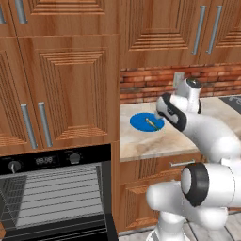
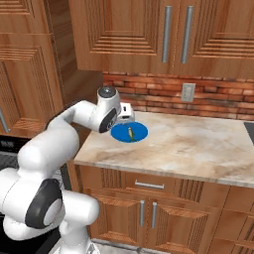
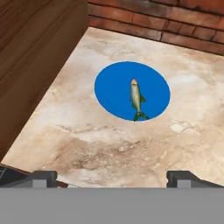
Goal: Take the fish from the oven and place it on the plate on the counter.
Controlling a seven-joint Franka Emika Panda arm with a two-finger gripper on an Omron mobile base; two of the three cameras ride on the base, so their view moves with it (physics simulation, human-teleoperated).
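1. Claw (image 3: 111,178): released. In the hand view the two dark fingertips (image 3: 41,178) stand far apart at the bottom edge, with nothing between them.
2. Fish (image 3: 137,98): lies flat on the plate (image 3: 113,87), ahead of the claw and clear of both tips. It sits toward the plate side nearer the claw; its tail reaches the rim there, and its head points away, toward the brick wall (image 3: 166,26).
3. Plate: rests flat on the counter (image 3: 87,140), ahead of the claw in the hand view and roughly centred between the tips. Bare counter surface lies between the claw and the plate rim.
4. Left base view: the fish (image 1: 151,124) shows as a thin sliver on the plate (image 1: 140,121). The arm's wrist section stands just beside the plate and hides its right edge. The fingers themselves cannot be made out here.
5. Right base view: the plate (image 2: 121,133) with the fish (image 2: 130,133) lies near the counter (image 2: 198,144) corner next to the tall cabinet side. The white hand housing sits just beside the plate's far-left edge.
6. Oven (image 1: 52,193): well apart from the claw, below and to the left of the counter level in the left base view. Its door is open and the grey wire racks (image 1: 61,188) are exposed.
7. Tall wooden cabinet panel (image 3: 35,52): to the left of the claw in the hand view, bordering the counter.
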